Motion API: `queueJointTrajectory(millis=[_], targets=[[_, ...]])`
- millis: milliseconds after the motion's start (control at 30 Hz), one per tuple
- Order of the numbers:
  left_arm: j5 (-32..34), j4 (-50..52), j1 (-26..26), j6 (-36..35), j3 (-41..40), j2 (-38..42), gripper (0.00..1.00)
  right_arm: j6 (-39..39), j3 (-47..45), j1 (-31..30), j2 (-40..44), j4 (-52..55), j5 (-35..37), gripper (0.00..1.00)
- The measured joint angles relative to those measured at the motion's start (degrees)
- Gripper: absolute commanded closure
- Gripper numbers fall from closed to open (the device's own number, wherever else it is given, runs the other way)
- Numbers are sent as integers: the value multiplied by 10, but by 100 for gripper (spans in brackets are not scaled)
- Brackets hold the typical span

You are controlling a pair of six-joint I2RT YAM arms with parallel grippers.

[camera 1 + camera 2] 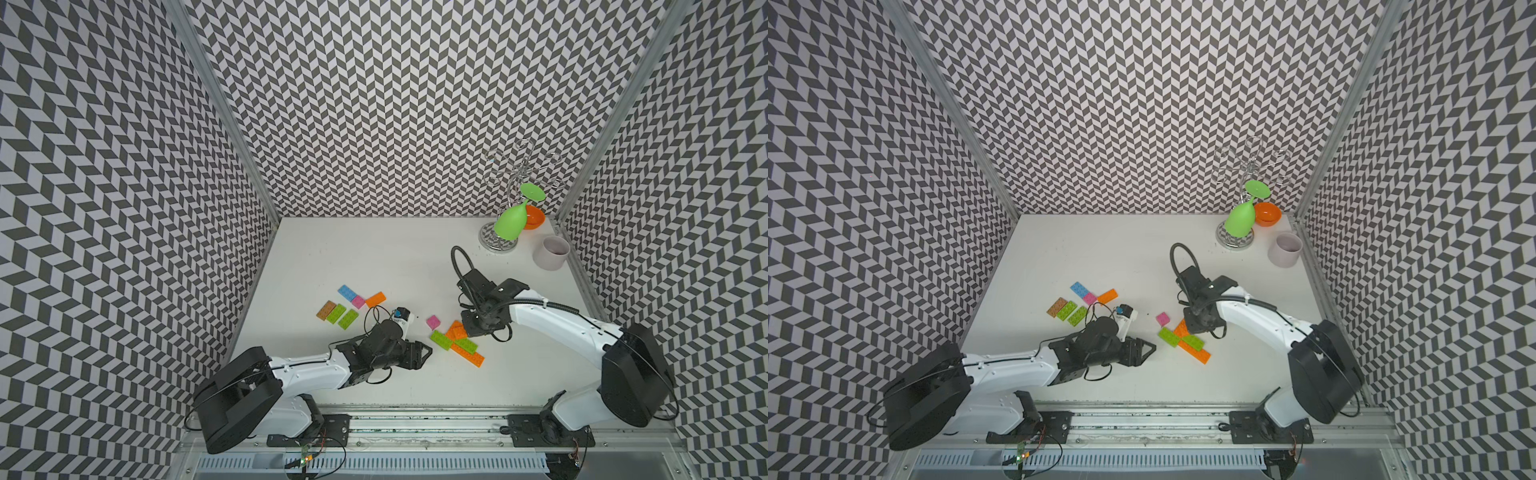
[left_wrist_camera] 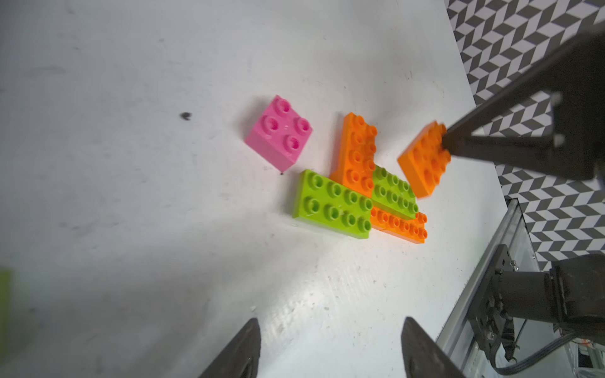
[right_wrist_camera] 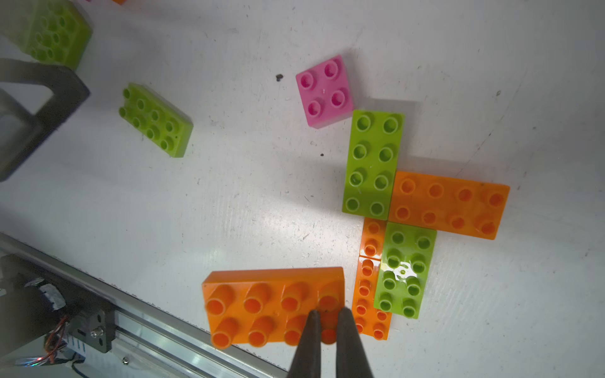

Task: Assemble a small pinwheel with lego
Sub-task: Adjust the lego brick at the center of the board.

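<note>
My right gripper point(image 3: 327, 312) is shut on one end of an orange lego brick point(image 3: 275, 307) and holds it clear of the table beside a flat cluster. That cluster is a lime brick point(image 3: 373, 163), an orange brick point(image 3: 448, 204) and a second lime brick point(image 3: 404, 271) that sits on a long orange piece point(image 3: 368, 294). A pink square brick point(image 1: 433, 321) lies just beyond it. My left gripper point(image 2: 330, 330) hovers open and empty over bare table left of the cluster point(image 1: 455, 343). The held brick point(image 2: 424, 160) also shows in the left wrist view.
Loose bricks lie at the centre left: blue point(image 1: 345, 292), pink point(image 1: 358, 301), orange point(image 1: 375, 299), brown point(image 1: 326, 310) and two lime ones point(image 1: 341, 316). At the back right stand a wire rack with a green goblet point(image 1: 509, 224), an orange bowl point(image 1: 535, 218) and a grey cup point(image 1: 555, 252).
</note>
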State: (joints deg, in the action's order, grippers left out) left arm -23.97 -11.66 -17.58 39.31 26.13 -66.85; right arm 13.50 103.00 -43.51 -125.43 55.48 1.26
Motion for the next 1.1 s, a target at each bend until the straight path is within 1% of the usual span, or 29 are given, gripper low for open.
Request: queueJointTrajectory(millis=[167, 267, 333, 533, 633, 900, 1100], targets=[[10, 11, -16, -4, -10, 20, 32, 11, 1, 0, 2, 1, 6, 91], [19, 15, -39, -4, -19, 31, 32, 17, -30, 0, 22, -4, 7, 91], [27, 16, -64, -4, -26, 38, 32, 24, -67, 0, 51, -7, 7, 91], [59, 14, -167, 9, -52, 54, 31, 47, -190, 0, 164, -19, 0, 91], [73, 10, -202, 17, -58, 53, 31, 56, -237, 0, 206, -28, -7, 90], [104, -12, -257, 36, -61, 37, 30, 56, -347, -4, 265, -35, -12, 90], [117, -26, -285, 43, -71, 26, 30, 63, -381, -5, 310, -24, 3, 91]])
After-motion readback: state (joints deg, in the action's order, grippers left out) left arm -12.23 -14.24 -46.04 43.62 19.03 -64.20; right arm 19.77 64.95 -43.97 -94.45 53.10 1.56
